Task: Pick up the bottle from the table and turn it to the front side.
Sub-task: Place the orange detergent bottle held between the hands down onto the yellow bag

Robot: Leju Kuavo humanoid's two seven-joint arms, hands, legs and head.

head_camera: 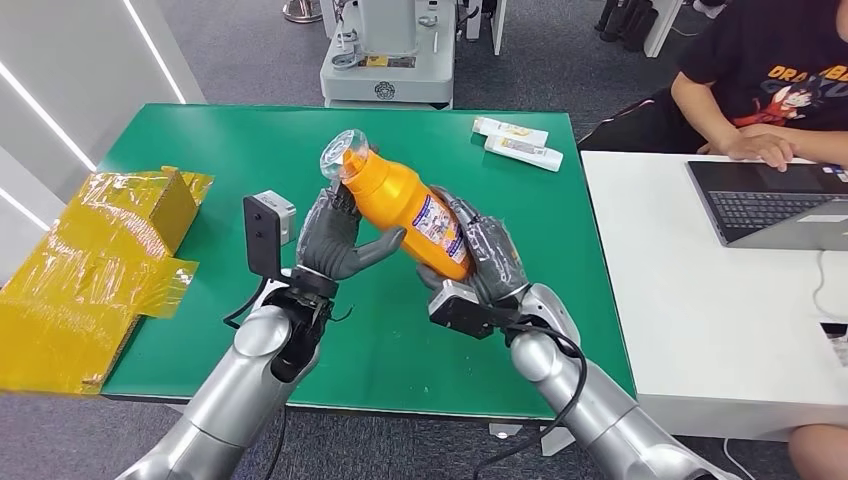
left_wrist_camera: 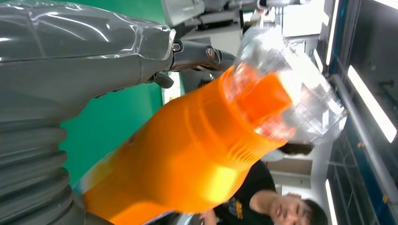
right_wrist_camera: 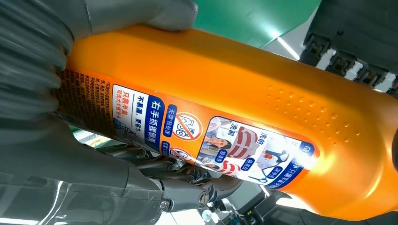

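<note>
I had the orange bottle lifted clear of the green table, tilted, clear cap pointing toward 11 o'clock and base toward 5 o'clock. My right hand wrapped the lower body, fingers clamped around it from behind; the right wrist view showed the thumb pressed on one flank and the printed label facing that camera. My left hand sat at the neck end, at 9 o'clock of the bottle, fingers open, reaching up behind the neck, and thumb reaching under the body; I judged it open, not gripping the bottle. One-handed hold made sense to me: the right hand carries, the left is open. The label showed toward 3 o'clock, so I judged the turn unfinished. Yellow wrapped boxes lay at 9 o'clock, two white tubes at 1 o'clock, a seated person's hand by a laptop at 2 o'clock.
</note>
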